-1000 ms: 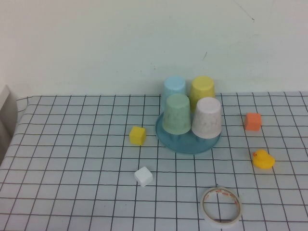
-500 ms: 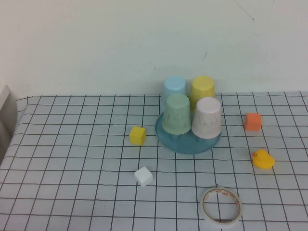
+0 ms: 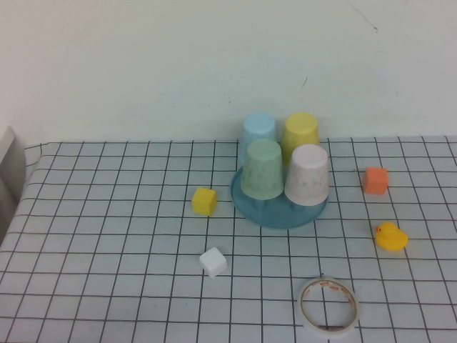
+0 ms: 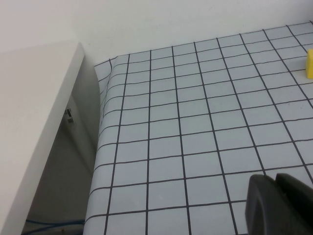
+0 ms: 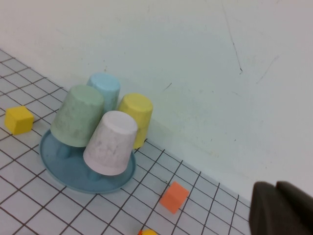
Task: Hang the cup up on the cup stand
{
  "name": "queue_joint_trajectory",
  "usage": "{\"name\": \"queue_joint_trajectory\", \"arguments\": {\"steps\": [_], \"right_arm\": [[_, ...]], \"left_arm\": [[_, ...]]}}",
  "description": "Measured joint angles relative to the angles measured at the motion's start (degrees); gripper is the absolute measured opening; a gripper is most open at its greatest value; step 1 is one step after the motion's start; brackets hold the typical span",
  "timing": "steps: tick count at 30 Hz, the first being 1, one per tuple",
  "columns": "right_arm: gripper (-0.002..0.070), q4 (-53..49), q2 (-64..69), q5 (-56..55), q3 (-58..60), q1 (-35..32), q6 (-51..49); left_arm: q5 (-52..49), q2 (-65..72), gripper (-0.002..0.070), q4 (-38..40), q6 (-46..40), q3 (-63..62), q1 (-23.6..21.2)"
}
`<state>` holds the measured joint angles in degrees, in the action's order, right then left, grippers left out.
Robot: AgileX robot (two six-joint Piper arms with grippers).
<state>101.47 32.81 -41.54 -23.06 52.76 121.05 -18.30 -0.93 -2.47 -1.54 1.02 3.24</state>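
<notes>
A plain off-white wall (image 3: 214,64) rises straight behind the bench (image 3: 107,236), marked by a few thin dark scratches. The bench wears a pale cloth gridded in black lines, drooping over its left edge. Beside that edge stands a white board (image 4: 34,122). Light is soft and even.

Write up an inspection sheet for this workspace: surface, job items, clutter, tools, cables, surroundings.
Surface: table under a white cloth with a black grid.
Job's things: pale pink cup sits upside down on the blue cup stand, beside green cup, light blue cup and yellow cup, also inverted.
Clutter: yellow block, white block, orange block, rubber duck, tape roll.
Tools: left tool over bare cloth near the table's left edge; right tool raised, clear of the stand; both shut, holding nothing.
Cables: blue cable below the table edge.
Surroundings: plain pale wall; white panel at the left.
</notes>
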Motion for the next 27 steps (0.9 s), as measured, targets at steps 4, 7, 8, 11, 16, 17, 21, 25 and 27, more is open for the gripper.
{"name": "queue_joint_trajectory", "arguments": {"steps": [4, 7, 8, 11, 16, 17, 21, 25, 27], "right_arm": [[-0.0001, 0.0, -1.9, 0.6, 0.0, -0.8, 0.0], [-0.0001, 0.0, -5.1, 2.3, 0.0, -4.8, 0.0], [-0.0001, 0.0, -6.3, 3.1, 0.0, -6.4, 0.0], [-0.0001, 0.0, -9.7, 4.4, 0.0, -13.7, 0.0], [-0.0001, 0.0, -15.6, 4.3, 0.0, -26.5, 0.0], [-0.0001, 0.0, -17.1, 4.3, 0.0, -29.0, -0.1], [-0.0001, 0.0, -25.9, 4.0, 0.0, -39.6, -0.1], [-0.0001, 0.0, -31.8, 3.7, 0.0, -44.6, -0.1], [-0.0001, 0.0, -33.5, 3.5, 0.0, -47.1, -0.2]], "left_arm": [[0.0, 0.0, 0.0000, 0.0, -0.1, 0.0, 0.0], [0.0, 0.0, 0.0000, 0.0, -0.1, 0.0, 0.0], [0.0, 0.0, 0.0000, 0.0, -0.1, 0.0, 0.0], [0.0, 0.0, 0.0000, 0.0, -0.1, 0.0, 0.0], [0.0, 0.0, 0.0000, 0.0, -0.1, 0.0, 0.0], [0.0, 0.0, 0.0000, 0.0, -0.1, 0.0, 0.0], [0.0, 0.0, 0.0000, 0.0, -0.1, 0.0, 0.0], [0.0, 0.0, 0.0000, 0.0, -0.3, 0.0, 0.0], [0.0, 0.0, 0.0000, 0.0, -0.3, 0.0, 0.0]]}}
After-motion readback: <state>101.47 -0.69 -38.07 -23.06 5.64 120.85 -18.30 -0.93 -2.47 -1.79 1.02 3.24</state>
